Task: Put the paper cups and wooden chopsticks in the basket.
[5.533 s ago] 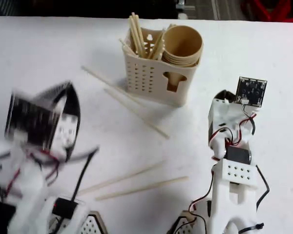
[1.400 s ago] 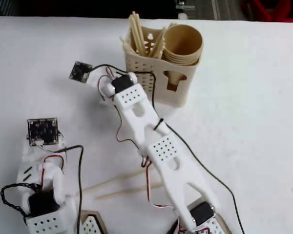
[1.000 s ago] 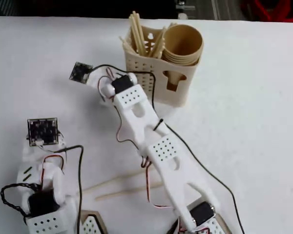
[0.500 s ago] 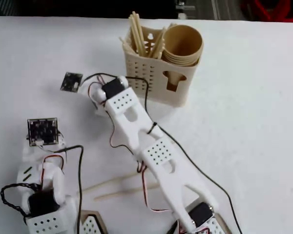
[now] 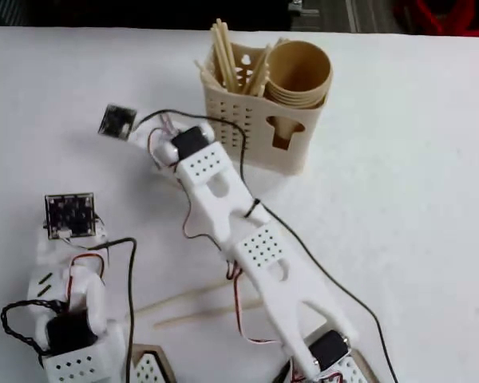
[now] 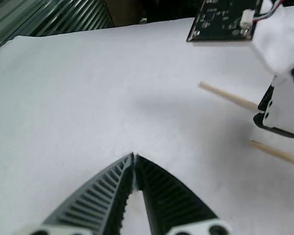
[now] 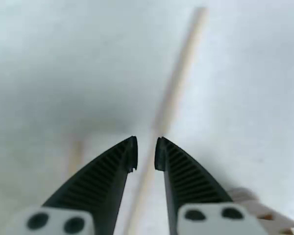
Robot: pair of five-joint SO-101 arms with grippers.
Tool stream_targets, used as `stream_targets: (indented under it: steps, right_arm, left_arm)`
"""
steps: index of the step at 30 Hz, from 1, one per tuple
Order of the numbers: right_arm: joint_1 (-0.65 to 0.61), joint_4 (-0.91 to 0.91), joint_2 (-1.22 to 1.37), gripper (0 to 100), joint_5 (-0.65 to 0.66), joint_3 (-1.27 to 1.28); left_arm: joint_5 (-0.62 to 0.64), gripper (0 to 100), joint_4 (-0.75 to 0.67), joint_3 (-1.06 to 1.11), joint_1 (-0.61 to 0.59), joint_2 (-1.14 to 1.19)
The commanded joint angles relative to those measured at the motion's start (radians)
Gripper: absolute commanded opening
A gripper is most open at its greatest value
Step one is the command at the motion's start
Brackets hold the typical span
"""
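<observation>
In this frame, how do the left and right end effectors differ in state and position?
The left end effector is shut, tips together; the right end effector stands slightly open. The left is over bare table; the right hangs over a chopstick lying there. The left arm sits folded near its base; the right arm stretches out beside the basket. Both hold nothing.

The high view is fixed above the near edge of the table [image 5: 399, 159] and faces down and away, with the basket [image 5: 235, 128] at far centre. The left wrist view sits low behind the left gripper [image 6: 134, 159] and faces the far side. It shares the right arm's camera board [image 6: 225, 19] with the high view. The right wrist view looks steeply down past the right gripper [image 7: 146, 152], close over a chopstick [image 7: 176, 83].
</observation>
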Motion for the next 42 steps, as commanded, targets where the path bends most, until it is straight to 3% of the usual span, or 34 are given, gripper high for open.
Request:
stream_targets:
  steps: [1, 6, 12, 16, 28, 35, 39, 42]
  right_arm:
    - [0.045, -0.131, -0.021, 7.3, 0.008, -0.031]
    - [0.082, -0.268, 0.038, 7.3, 0.008, -0.029]
    - [0.081, -0.266, 0.108, 7.3, 0.058, -0.031]
    - [0.067, -0.134, 0.102, 7.3, 0.17, -0.032]
    - [-0.027, 0.311, -0.07, 7.3, 0.169, -0.032]
    - [0.007, 0.325, -0.229, 11.0, -0.063, -0.028]
    - [0.019, 0.326, -0.263, 22.8, -0.118, 0.029]
    - [0.004, 0.326, -0.263, 24.1, -0.118, 0.098]
  left_arm:
    - [-0.009, 2, -0.012, -0.005, -0.007, -0.01]
    - [-0.009, 2, -0.012, -0.005, -0.007, -0.01]
    - [-0.009, 2, -0.011, -0.005, -0.007, -0.01]
    - [-0.009, 2, -0.011, -0.005, -0.007, -0.01]
    - [-0.009, 2, -0.011, -0.005, -0.007, -0.01]
    - [-0.009, 2, -0.011, -0.005, -0.007, -0.01]
    - [-0.009, 2, -0.011, -0.005, -0.007, -0.01]
    - [-0.009, 2, -0.011, -0.005, -0.007, -0.01]
